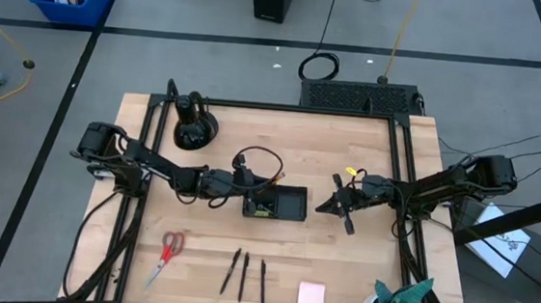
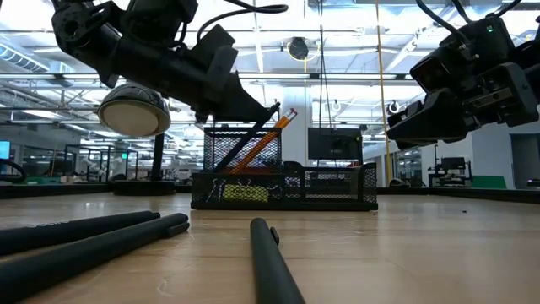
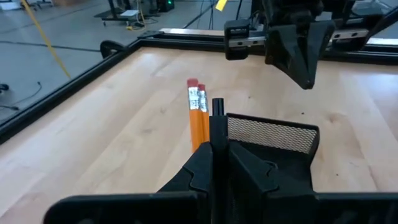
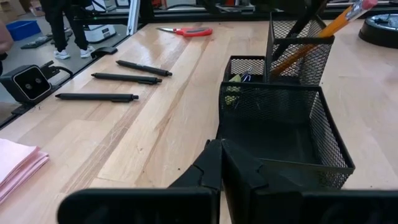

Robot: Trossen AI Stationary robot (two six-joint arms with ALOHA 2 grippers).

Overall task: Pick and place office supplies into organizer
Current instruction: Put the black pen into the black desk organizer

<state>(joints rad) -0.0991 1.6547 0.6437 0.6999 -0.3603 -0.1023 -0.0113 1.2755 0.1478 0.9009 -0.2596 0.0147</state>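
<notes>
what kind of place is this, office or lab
Most likely a robotics lab or workshop: a wooden table in a black frame carries two robot arms, cables trail over a taped concrete floor, and the low view shows a large hall with more workstations behind.

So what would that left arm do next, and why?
Probably open the left gripper and let go: it is shut on a black pen poised over the organizer, whose tall cup already holds two orange pencils. The right gripper waits shut beside the organizer. Three more pens lie on the table.
</notes>
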